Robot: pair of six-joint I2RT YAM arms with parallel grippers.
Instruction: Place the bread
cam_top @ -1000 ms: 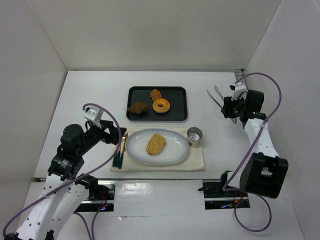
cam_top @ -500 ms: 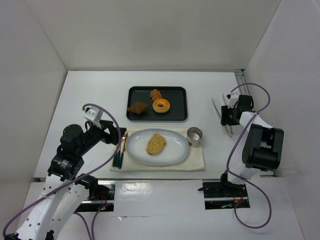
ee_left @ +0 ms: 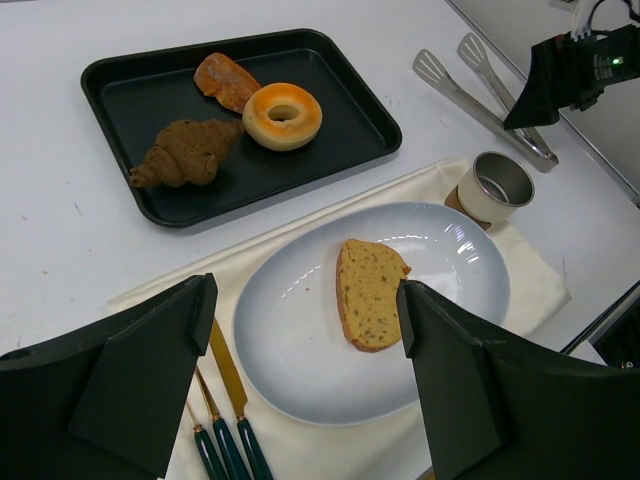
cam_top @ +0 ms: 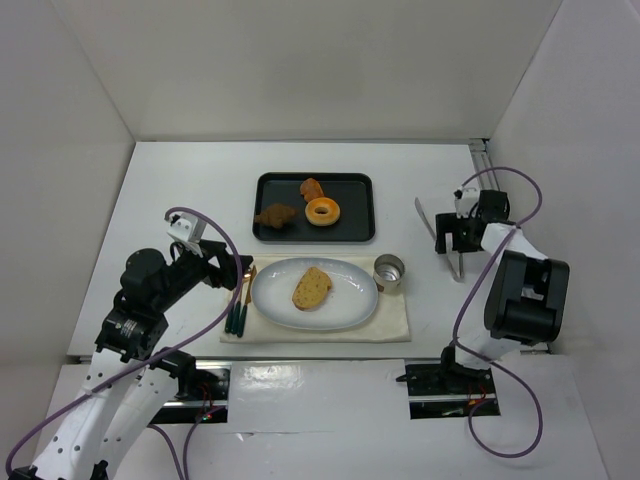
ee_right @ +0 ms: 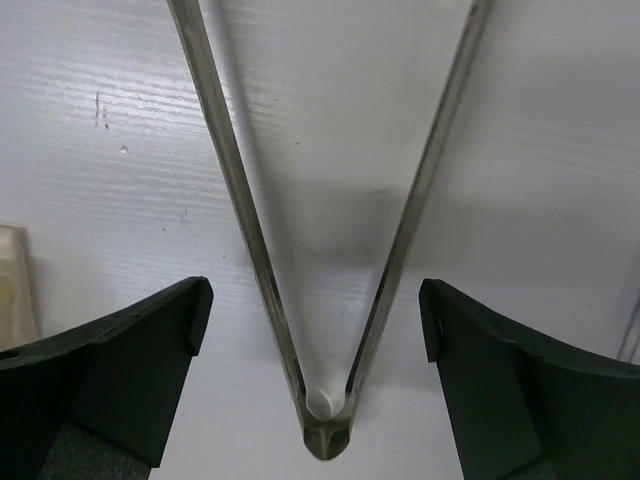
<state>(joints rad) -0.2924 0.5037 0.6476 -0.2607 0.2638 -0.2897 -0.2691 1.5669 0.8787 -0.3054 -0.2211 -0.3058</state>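
Tongs (ee_right: 238, 190): flat on the table (ee_right: 100, 200), arms spread in a V, pinching nothing.
Right gripper (ee_right: 315, 300): jaws wide, straddling the hinge end, clear of both arms.
Bread (ee_left: 368, 295): flat on the pale plate (ee_left: 290, 350), at the centre.
Left gripper (ee_left: 305, 290): jaws apart, empty, held high by the plate's left edge.

place: robotics lab cell | walls: plain white panels (cam_top: 300, 70) boxing a white bench (cam_top: 170, 190) | props: plate (cam_top: 350, 300) on a cloth (cam_top: 395, 320) (a mock place setting), pastry tray (cam_top: 355, 225) behind the plate, cutlery (cam_top: 238, 308) left of it | rig: robot arms (cam_top: 150, 290) with purple cables (cam_top: 186, 209), bolted nearside of the plate
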